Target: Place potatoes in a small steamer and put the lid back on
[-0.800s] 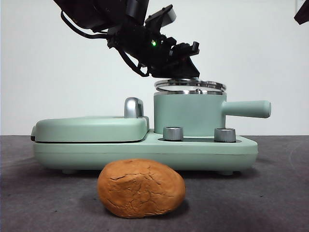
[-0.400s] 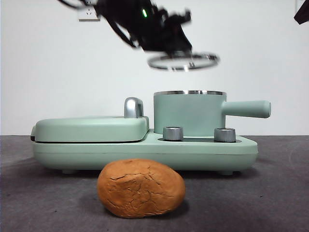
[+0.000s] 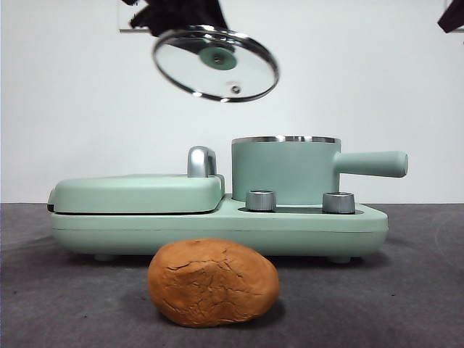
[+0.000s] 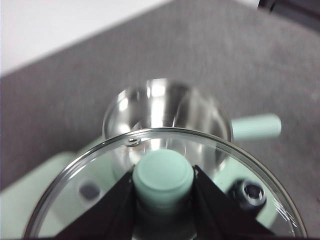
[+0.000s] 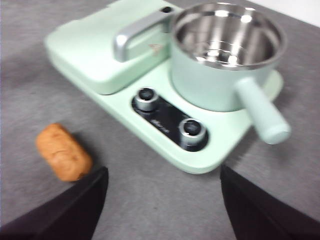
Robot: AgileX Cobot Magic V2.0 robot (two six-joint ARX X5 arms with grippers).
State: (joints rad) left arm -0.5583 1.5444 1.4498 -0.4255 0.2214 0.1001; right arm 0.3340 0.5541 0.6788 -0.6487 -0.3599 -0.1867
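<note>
A: Where is the lid (image 3: 216, 63)?
B: Clamped by its knob in the left gripper (image 4: 163, 186), tilted in the air, up and off to one side of the small steamer (image 3: 284, 170).
A: And the potato (image 3: 213, 282)?
B: On the surface (image 3: 406, 290), just in front of the steamer's base.
A: The right gripper (image 5: 162, 200)?
B: Jaws wide apart, holding nothing, above the surface near the steamer.

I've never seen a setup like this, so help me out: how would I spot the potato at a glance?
Start at the long mint-green cooker on the dark grey table, with its mint-green cylindrical steel-rimmed pot. On the table in front of the cooker's middle lies the potato, an oval orange-brown lump. It is the only thing with cracked, matte, earthy skin; everything near it is smooth green or shiny steel.
</note>
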